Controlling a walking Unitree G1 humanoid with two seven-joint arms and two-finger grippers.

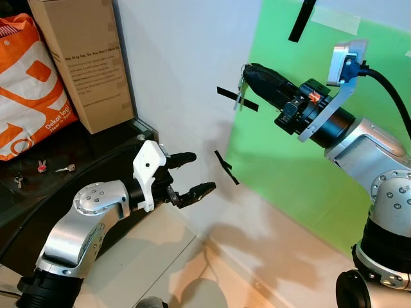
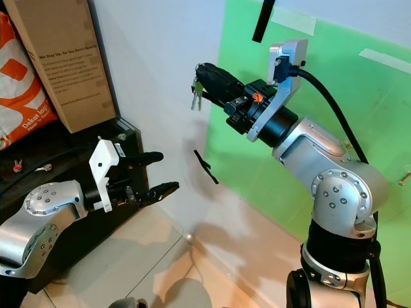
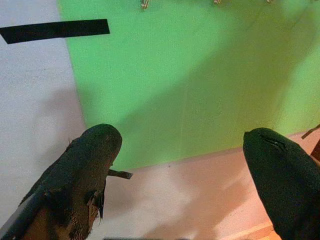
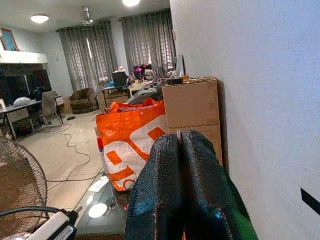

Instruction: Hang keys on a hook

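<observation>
My right gripper [image 1: 249, 69] is raised in front of the wall, at the left edge of a green board [image 1: 302, 160], and is shut on a bunch of keys [image 1: 240, 92] that dangles from its tip. The right wrist view has the two fingers [image 4: 200, 180] pressed together with a sliver of metal between them. My left gripper [image 1: 202, 172] is held lower down, open and empty, pointing at the wall. Small brass hooks [image 3: 144, 4] sit along the top of the green board in the left wrist view, and one hook [image 2: 404, 175] shows at the far right.
A dark low table [image 1: 96, 151] on my left carries an orange bag [image 1: 26, 90], a cardboard box [image 1: 87, 58] and loose keys [image 1: 65, 169]. Black tape strips [image 1: 226, 167] mark the white wall. The floor below is pale tile [image 1: 167, 269].
</observation>
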